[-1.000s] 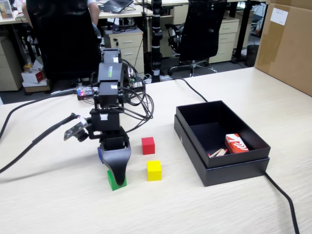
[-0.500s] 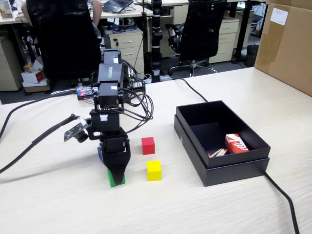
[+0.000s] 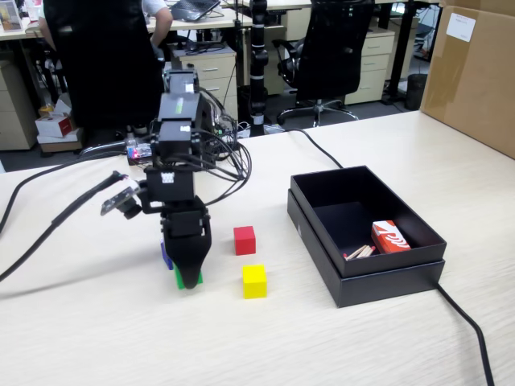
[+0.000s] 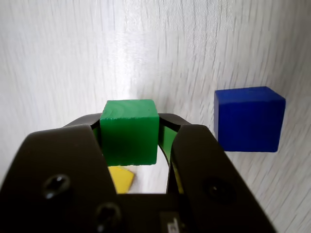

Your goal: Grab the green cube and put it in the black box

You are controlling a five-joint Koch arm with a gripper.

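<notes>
tool [image 4: 130,141] clamped on matte green cube [image 4: 129,132] | blue cube [image 4: 249,119] beside | pale woodgrain table [image 4: 58,58]

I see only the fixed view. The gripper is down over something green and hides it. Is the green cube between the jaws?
Observer: Yes. In the wrist view the green cube sits between the two jaws of the gripper, pressed on both sides.
Operator: Is another cube too near it? I see only a blue edge behind the arm.
Observer: The blue cube stands apart from the green one, to its right in the wrist view, with bare table between them.
Operator: And is the cube lifted?
Observer: I cannot tell for sure. The wrist view shows a yellow cube below the green one, under the gripper.
</notes>
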